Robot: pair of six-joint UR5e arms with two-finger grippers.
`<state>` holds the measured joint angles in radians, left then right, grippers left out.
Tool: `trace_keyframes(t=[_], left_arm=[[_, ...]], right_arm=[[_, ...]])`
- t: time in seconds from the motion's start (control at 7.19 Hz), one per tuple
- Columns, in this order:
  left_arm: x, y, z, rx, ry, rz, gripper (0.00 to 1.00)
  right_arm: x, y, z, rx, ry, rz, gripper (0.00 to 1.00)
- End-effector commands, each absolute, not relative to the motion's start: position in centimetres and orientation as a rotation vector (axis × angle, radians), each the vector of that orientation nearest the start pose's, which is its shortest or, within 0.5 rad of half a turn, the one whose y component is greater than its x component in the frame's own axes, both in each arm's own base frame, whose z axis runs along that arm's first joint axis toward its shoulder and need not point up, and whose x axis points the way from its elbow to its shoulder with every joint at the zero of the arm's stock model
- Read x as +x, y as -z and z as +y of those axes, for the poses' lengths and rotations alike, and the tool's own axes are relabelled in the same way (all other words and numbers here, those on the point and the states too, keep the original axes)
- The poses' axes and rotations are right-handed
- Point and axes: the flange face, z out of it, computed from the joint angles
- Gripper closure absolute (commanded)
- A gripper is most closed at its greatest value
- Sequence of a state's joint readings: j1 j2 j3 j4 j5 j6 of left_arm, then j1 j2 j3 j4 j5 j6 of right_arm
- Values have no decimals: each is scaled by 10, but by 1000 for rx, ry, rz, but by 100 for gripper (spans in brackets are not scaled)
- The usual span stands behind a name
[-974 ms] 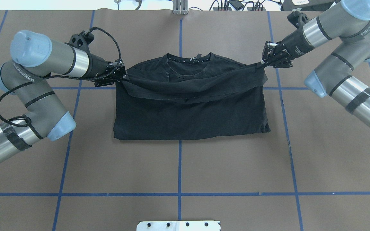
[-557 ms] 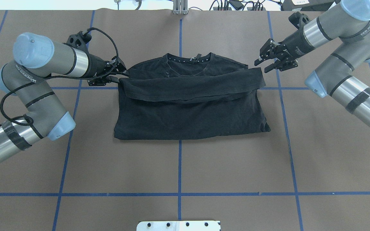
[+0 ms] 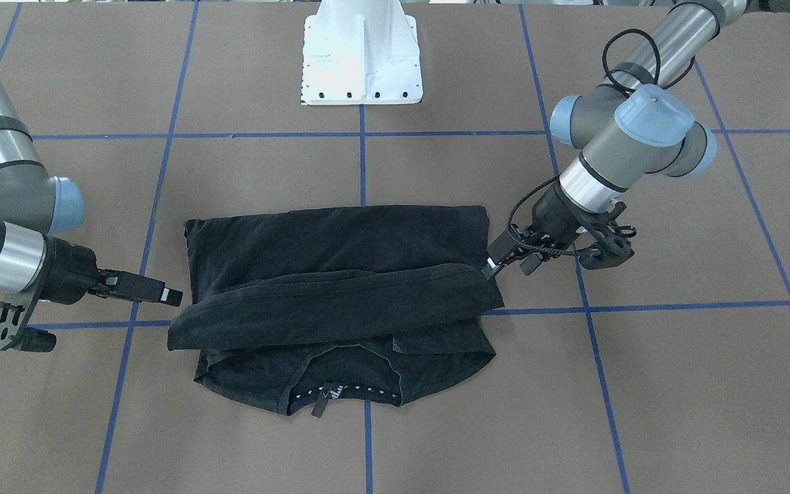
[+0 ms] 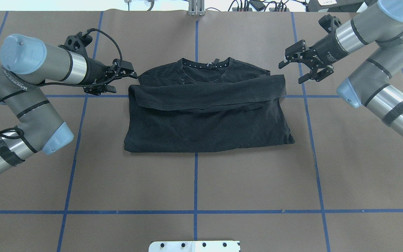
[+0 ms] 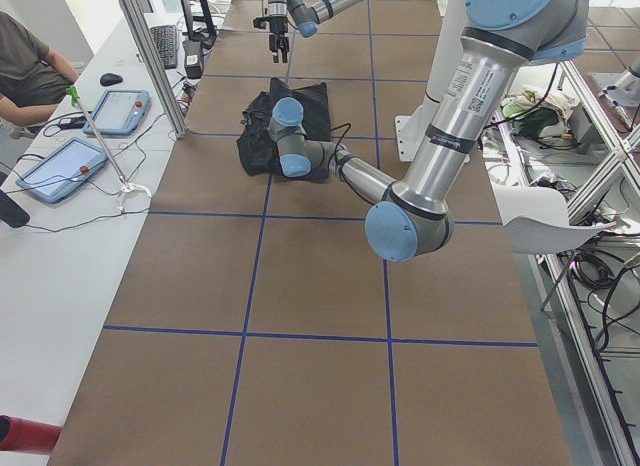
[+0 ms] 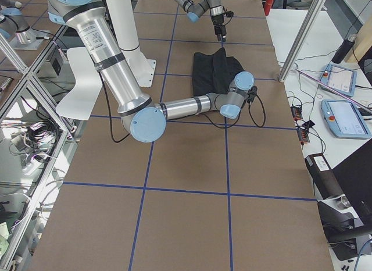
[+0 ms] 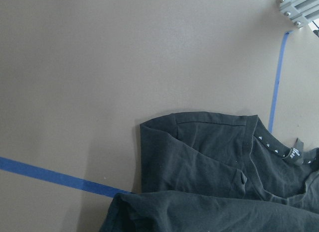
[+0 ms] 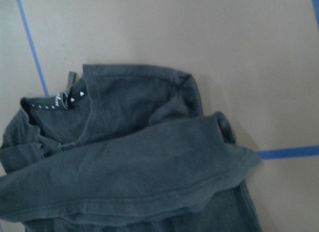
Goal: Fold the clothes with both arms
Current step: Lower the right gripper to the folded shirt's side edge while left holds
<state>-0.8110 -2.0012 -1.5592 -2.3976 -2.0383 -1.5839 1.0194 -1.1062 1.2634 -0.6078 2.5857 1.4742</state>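
The black T-shirt (image 4: 205, 119) lies folded on the brown table, collar at the far side, with its lower part laid as a band across the chest. The chest graphic is hidden. The shirt also shows in the front view (image 3: 340, 274), the left wrist view (image 7: 214, 182) and the right wrist view (image 8: 124, 167). My left gripper (image 4: 124, 81) is open and empty, just off the shirt's left shoulder; it also shows in the front view (image 3: 505, 264). My right gripper (image 4: 294, 69) is open and empty, a little beyond the shirt's right shoulder and apart from it.
The white pedestal base (image 3: 361, 55) stands at the robot's side of the table. Blue tape lines (image 4: 196, 182) mark a grid on the brown cover. An operator (image 5: 30, 71) sits with tablets (image 5: 60, 166) at a side desk beyond the table's far edge.
Both grippers opened and let go of the folded edge, the right one first. They drew back outwards, and the fold settled flat on the shirt.
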Motion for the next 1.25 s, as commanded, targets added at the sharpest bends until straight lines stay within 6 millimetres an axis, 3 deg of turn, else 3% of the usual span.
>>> trace_keyframes(t=[0.0, 0.14, 0.28, 0.83, 0.97, 1.11], left_arm=[[365, -319, -515, 93, 401, 1303, 0], [363, -314, -513, 93, 401, 1303, 0], [362, -313, -513, 95, 402, 1304, 0], [361, -311, -511, 97, 400, 1308, 0], [361, -310, -511, 97, 400, 1308, 0], [361, -310, -511, 97, 401, 1309, 0]], right_arm=[[-337, -457, -518, -294, -179, -1274, 0], [-365, -464, -499, -293, -163, -1248, 0], [-376, -477, -485, -304, -162, -1225, 0], [-397, -480, -467, -323, -131, -1212, 5], [-397, -477, -465, -322, -126, -1216, 32], [-395, -479, -464, -326, -131, -1214, 99]])
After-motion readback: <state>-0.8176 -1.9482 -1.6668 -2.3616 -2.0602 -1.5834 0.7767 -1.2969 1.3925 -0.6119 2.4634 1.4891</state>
